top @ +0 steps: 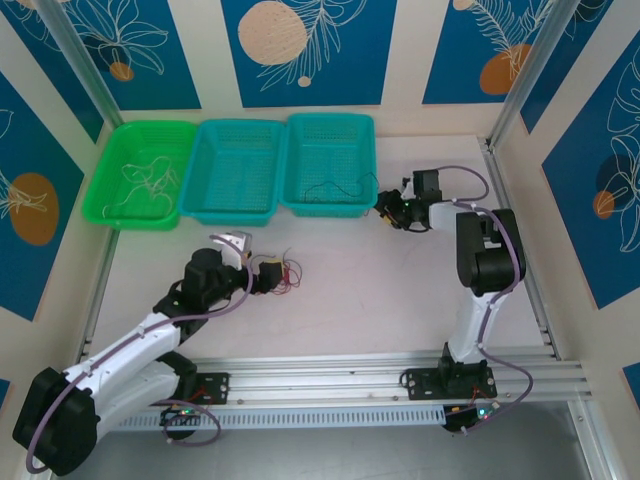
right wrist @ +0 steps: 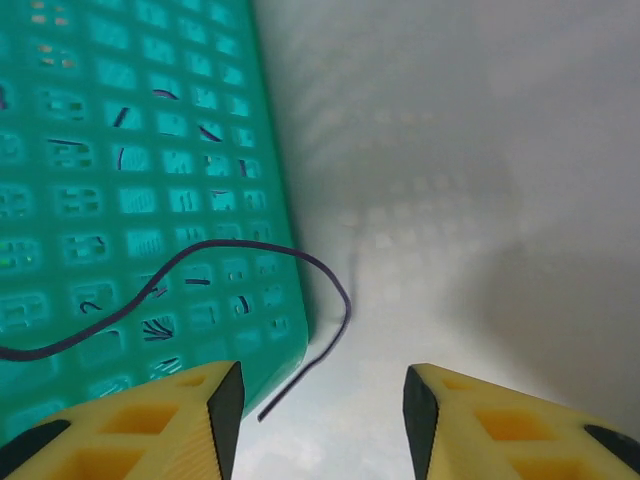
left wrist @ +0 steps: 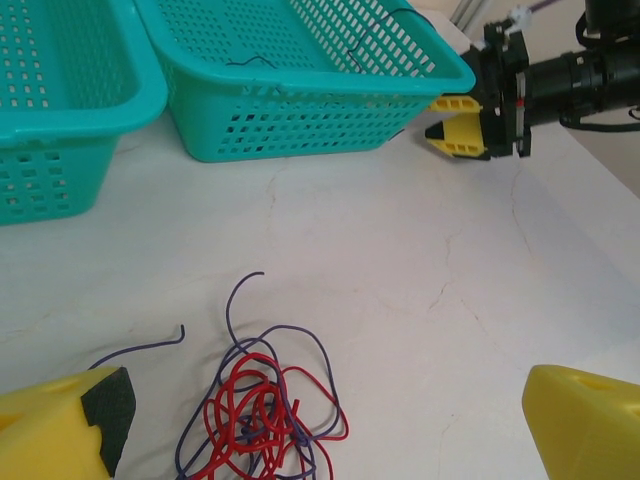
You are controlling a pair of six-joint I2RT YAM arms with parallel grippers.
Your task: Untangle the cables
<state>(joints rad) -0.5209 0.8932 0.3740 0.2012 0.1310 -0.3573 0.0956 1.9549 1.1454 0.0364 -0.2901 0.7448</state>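
The white counter (top: 380, 290) is carrying the work. The left jaws are standing wide open, with the tangled red and dark cables (left wrist: 262, 415) lying between them. The right jaws are gaping too, a dark cable (right wrist: 230, 242) trailing off the teal basket (right wrist: 120, 150) just ahead.

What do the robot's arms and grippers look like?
The left arm and right arm are white with chunky black joints and a lilac cable along each. The left gripper and right gripper have blocky yellow fingers with black pads.
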